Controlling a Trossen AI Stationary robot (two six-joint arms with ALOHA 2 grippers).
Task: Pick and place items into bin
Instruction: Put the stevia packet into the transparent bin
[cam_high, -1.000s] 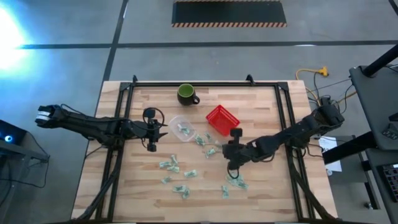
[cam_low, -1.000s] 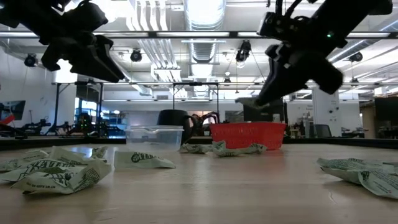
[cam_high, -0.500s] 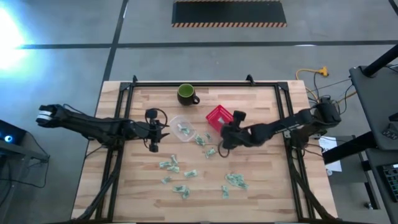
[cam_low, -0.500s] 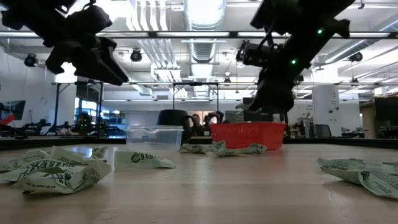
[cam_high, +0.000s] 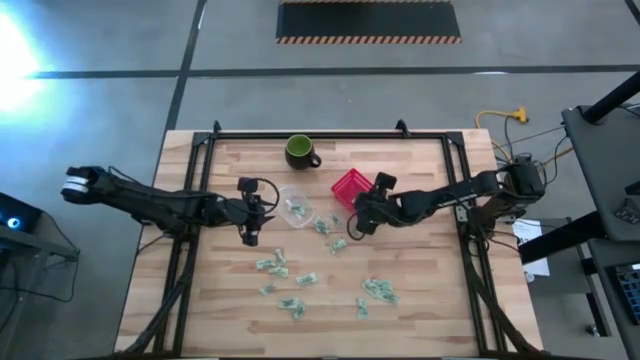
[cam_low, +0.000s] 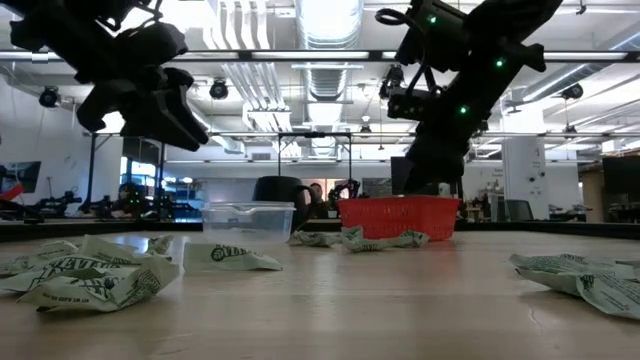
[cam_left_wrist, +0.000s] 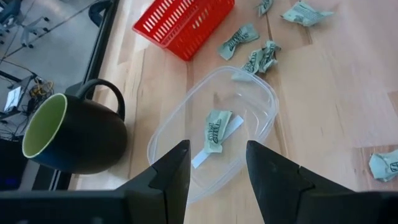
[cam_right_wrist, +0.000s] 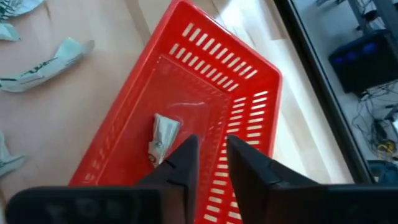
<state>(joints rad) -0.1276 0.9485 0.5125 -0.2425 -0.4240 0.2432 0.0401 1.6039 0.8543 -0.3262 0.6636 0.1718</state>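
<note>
The right gripper (cam_high: 357, 212) hangs over the near rim of the red basket (cam_right_wrist: 205, 93) with its fingers (cam_right_wrist: 180, 168) set narrowly apart and empty; one crumpled wrapper (cam_right_wrist: 163, 137) lies on the basket floor just ahead of them. The left gripper (cam_left_wrist: 216, 163) hovers with fingers moderately open and empty at the edge of the clear plastic tub (cam_left_wrist: 264, 99), which holds one wrapper piece (cam_left_wrist: 216, 129), the dark green mug (cam_left_wrist: 68, 134) just beside. Other wrappers (cam_high: 380, 291) lie scattered over the open worktop (cam_high: 200, 290) short of both grippers.
</note>
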